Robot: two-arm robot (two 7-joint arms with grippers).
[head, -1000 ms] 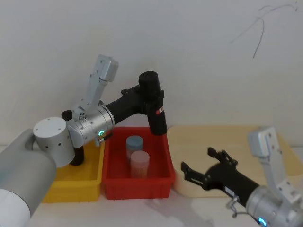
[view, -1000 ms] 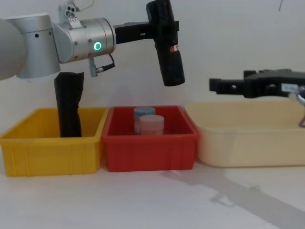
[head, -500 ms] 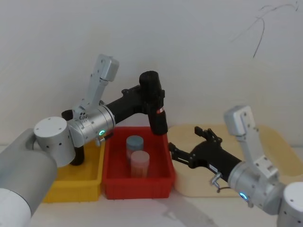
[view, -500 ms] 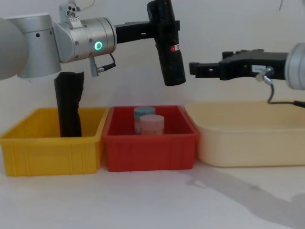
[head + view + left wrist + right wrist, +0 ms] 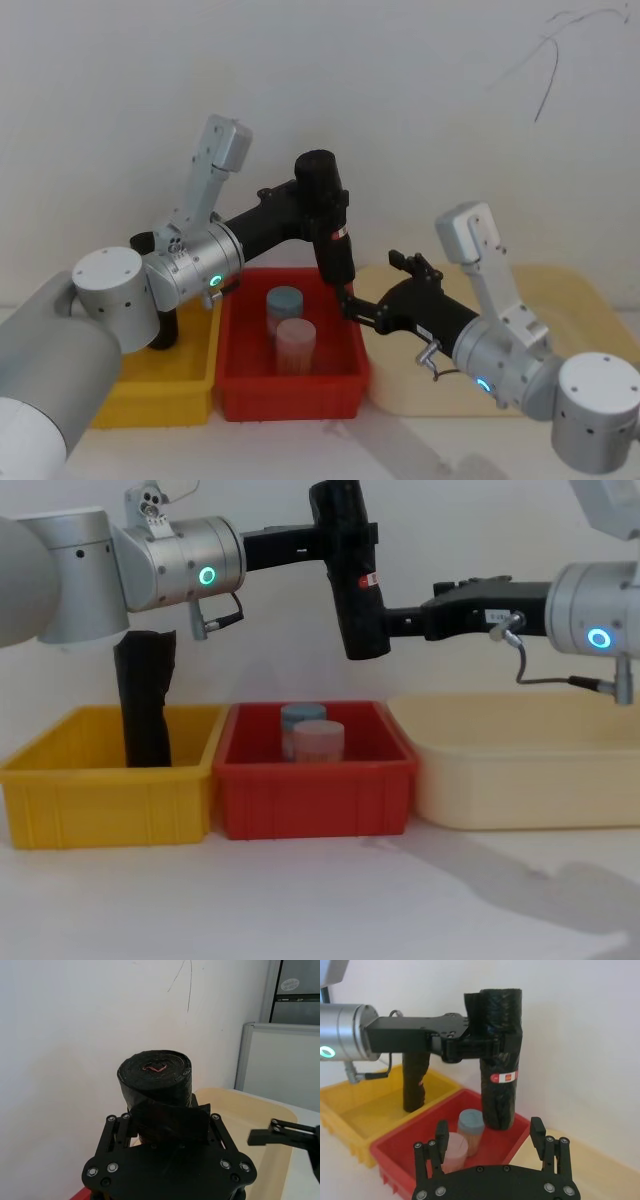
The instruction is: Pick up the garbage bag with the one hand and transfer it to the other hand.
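The garbage bag (image 5: 355,570) is a glossy black roll with a small red-and-white label, hanging upright above the red bin (image 5: 310,790). My left gripper (image 5: 345,535), on the wrist with the green ring, is shut on its upper part; the left wrist view shows the garbage bag's (image 5: 155,1075) rolled end. My right gripper (image 5: 395,620), on the wrist with the blue ring, is open, its fingertips level with the roll's lower part and right beside it. In the right wrist view the garbage bag (image 5: 500,1070) stands just ahead of the gap between the open fingers (image 5: 536,1132).
Two jars, blue-lidded (image 5: 303,715) and pink (image 5: 318,740), stand in the red bin under the roll. A matte black bundle (image 5: 145,700) stands in the yellow bin (image 5: 100,800) at the left. A cream tray (image 5: 520,780) lies at the right. A white wall is close behind.
My right arm has risen from over the cream tray and swung left, bringing its open gripper up to the roll. The left arm and the roll have stayed still.
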